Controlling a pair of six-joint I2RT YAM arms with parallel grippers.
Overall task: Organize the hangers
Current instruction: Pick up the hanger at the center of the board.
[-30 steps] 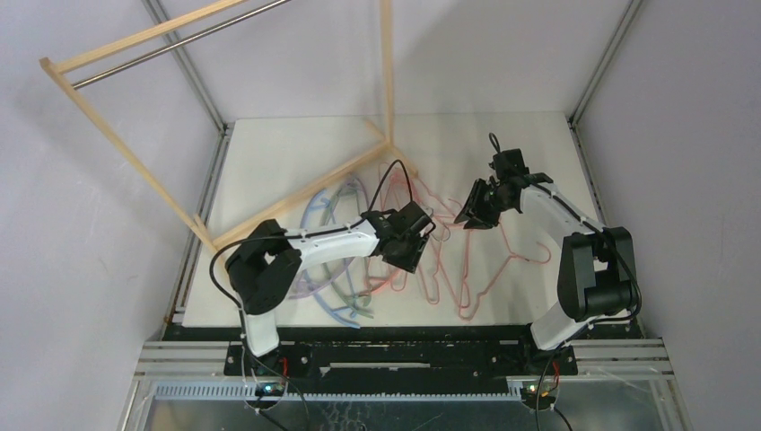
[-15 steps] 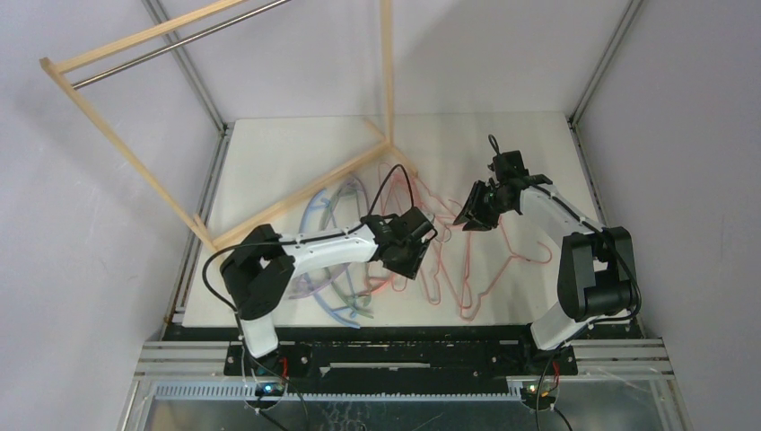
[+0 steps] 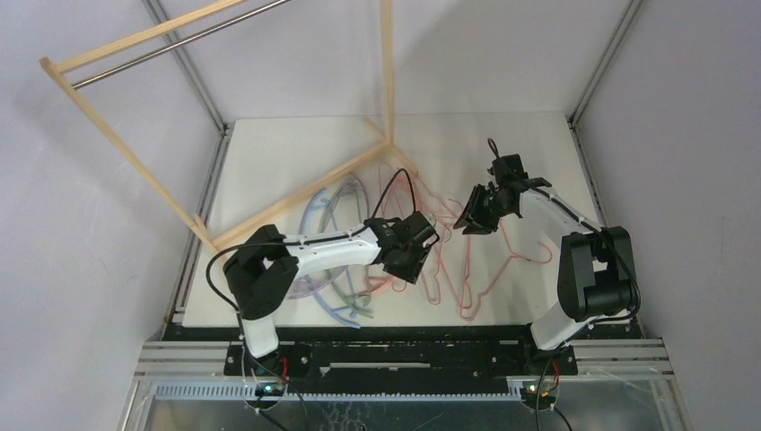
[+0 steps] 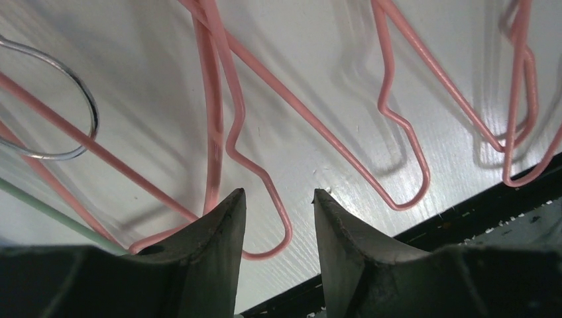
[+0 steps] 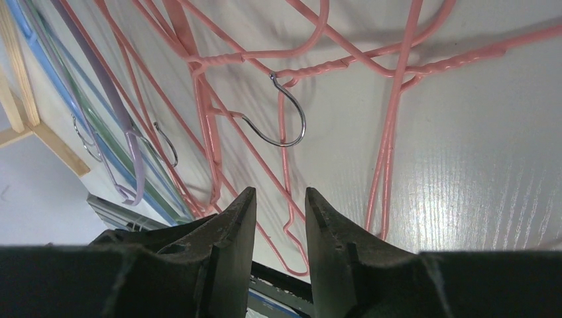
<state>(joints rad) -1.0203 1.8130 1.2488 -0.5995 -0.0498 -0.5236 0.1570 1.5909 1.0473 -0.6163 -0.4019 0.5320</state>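
Several thin pink wire hangers (image 3: 437, 285) lie tangled on the white table. Thicker lilac, green and blue hangers (image 3: 325, 214) lie to their left. My left gripper (image 3: 406, 268) is open and empty, low over the pink wires. In the left wrist view the gripper (image 4: 277, 195) straddles a bent notch of a pink hanger (image 4: 265, 192) without touching it; a metal hook (image 4: 79, 99) shows at the upper left. My right gripper (image 3: 469, 219) is open and empty above the pile. In the right wrist view the gripper (image 5: 280, 192) hovers over pink wires (image 5: 212, 126), a metal hook (image 5: 288, 122) and the lilac hanger (image 5: 119, 112).
The light wooden rack frame (image 3: 126, 144) with its metal rod (image 3: 179, 40) stands at the back left, its base bar (image 3: 305, 193) lying across the table beside the coloured hangers. The table's black front edge (image 4: 464, 212) is close beyond my left gripper.
My left gripper has moved a little to the right and toward the table's near edge, still low over the pink hangers. The right gripper has barely shifted. No hanger has moved.
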